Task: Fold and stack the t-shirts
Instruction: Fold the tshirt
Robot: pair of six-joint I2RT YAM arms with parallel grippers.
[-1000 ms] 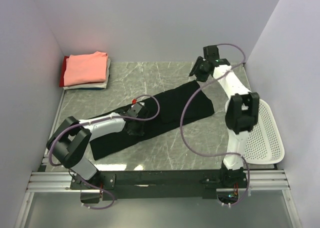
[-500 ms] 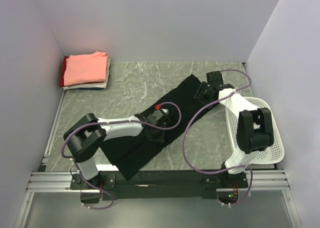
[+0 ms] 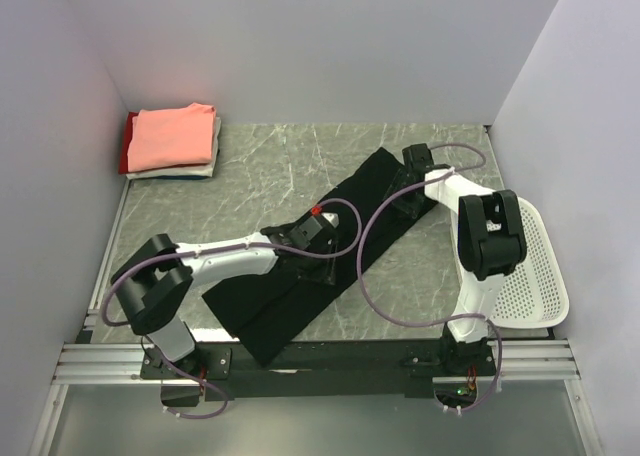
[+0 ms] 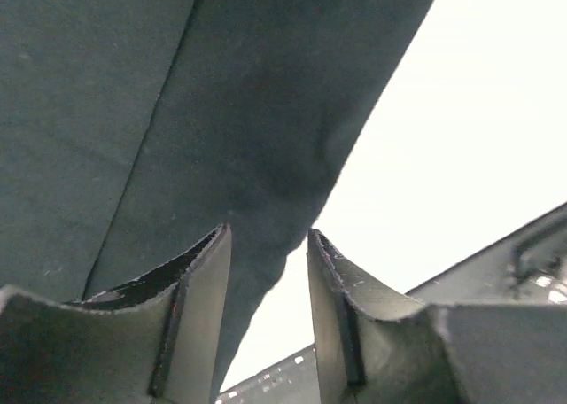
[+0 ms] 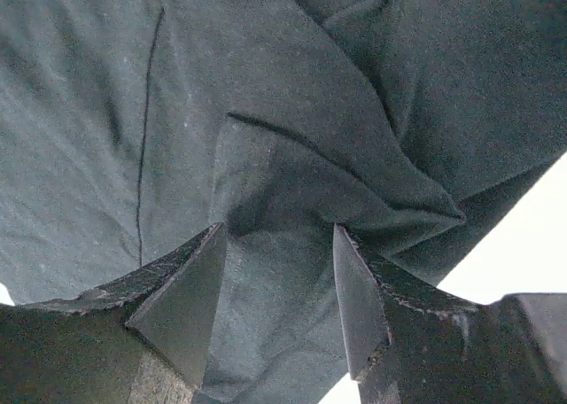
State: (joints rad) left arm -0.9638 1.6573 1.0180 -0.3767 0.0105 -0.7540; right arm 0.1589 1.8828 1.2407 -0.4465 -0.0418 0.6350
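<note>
Left claw (image 4: 268, 240) (parted) over black t-shirt (image 4: 221, 103)

Black t-shirt (image 3: 285, 301) — salmon-pink shirt (image 3: 172, 136) — grey veined table (image 3: 270, 166)

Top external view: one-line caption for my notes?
A black shirt lies diagonally on the table under the open left gripper and right gripper; folded shirts stacked in far-left corner.
</note>
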